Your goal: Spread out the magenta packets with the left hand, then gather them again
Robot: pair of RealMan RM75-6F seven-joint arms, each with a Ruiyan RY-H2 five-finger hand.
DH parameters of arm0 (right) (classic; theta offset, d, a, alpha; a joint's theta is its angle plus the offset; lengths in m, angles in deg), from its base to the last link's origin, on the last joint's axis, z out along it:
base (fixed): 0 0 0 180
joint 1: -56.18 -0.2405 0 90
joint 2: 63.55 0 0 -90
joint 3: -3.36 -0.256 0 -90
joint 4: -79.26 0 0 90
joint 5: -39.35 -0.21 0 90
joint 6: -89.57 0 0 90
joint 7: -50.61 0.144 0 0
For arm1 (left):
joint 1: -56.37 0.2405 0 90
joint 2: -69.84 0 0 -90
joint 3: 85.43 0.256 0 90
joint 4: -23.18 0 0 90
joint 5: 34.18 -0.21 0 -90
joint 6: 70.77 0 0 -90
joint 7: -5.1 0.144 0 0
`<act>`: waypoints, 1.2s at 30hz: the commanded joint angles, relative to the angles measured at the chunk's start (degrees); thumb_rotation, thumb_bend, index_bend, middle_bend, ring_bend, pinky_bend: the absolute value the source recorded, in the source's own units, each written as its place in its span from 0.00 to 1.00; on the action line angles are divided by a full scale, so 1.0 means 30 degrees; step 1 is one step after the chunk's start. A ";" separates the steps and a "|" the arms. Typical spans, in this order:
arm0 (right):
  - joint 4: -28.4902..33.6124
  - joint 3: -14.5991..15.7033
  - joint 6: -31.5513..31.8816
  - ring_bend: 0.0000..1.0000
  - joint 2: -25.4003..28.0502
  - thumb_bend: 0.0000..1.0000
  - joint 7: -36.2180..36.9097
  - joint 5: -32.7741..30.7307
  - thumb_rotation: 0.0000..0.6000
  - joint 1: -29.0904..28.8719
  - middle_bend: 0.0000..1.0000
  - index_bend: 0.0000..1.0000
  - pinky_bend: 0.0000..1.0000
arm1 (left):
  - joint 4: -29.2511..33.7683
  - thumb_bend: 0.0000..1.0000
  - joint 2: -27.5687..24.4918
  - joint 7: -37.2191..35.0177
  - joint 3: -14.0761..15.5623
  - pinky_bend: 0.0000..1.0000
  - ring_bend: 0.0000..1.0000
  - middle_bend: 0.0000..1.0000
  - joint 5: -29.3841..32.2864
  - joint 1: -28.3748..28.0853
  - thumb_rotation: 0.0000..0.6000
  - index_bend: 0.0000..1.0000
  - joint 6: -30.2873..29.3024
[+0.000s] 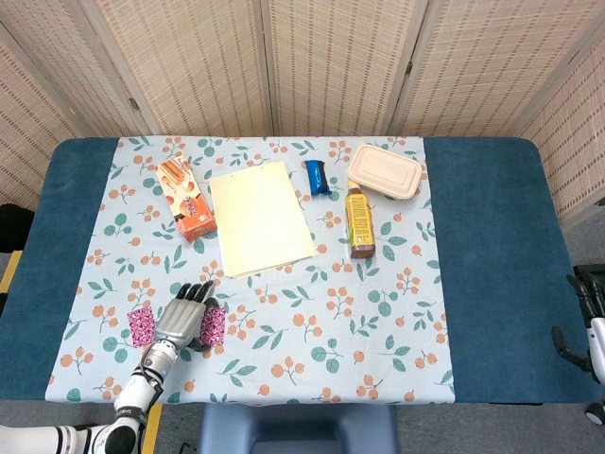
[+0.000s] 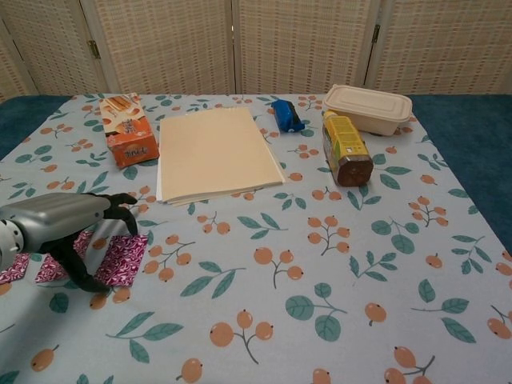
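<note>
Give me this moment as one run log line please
phase: working the packets | left robot hand: fingers curled down over magenta packets | right robot hand: idle at table edge | packets: close together, near front left

Count of things on the table

We counted three magenta packets (image 2: 120, 260), one orange carton (image 1: 185, 198), one paper stack (image 1: 259, 218), one blue packet (image 1: 317, 177), one lidded container (image 1: 385, 171) and one bottle (image 1: 358, 221).
</note>
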 commanded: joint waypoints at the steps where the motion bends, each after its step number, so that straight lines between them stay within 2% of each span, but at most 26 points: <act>1: 0.0022 -0.0006 0.0024 0.00 0.0007 0.46 -0.0011 0.0010 1.00 0.0007 0.00 0.00 0.00 | 0.0097 0.23 -0.0123 -0.0244 0.0060 0.00 0.00 0.01 -0.0308 0.0140 0.96 0.36 -0.0153; 6: 0.0110 -0.0034 0.0082 0.00 0.0061 0.46 -0.0074 0.0055 1.00 0.0001 0.00 0.00 0.00 | 0.0534 0.23 -0.0570 -0.0657 0.0158 0.00 0.00 0.01 -0.0999 0.0426 0.97 0.37 -0.0539; 14: 0.0254 -0.0075 0.0083 0.00 0.0125 0.46 -0.0183 0.0080 1.00 -0.0043 0.00 0.00 0.00 | 0.1541 0.23 -0.2361 -0.1665 0.0284 0.00 0.00 0.01 -0.2164 0.1290 0.97 0.36 -0.1618; 22: 0.0391 -0.0143 0.0037 0.00 0.0197 0.46 -0.0351 0.0159 1.00 -0.0181 0.00 0.00 0.00 | 0.1334 0.23 -0.4027 -0.2651 0.0713 0.00 0.00 0.01 -0.2472 0.2518 0.97 0.36 -0.2370; 36: 0.0719 -0.0265 -0.0069 0.00 0.0413 0.46 -0.0662 0.0127 1.00 -0.0383 0.00 0.00 0.00 | 0.0065 0.23 -0.4050 -0.2863 0.0667 0.00 0.00 0.01 -0.1149 0.3633 0.96 0.32 -0.2181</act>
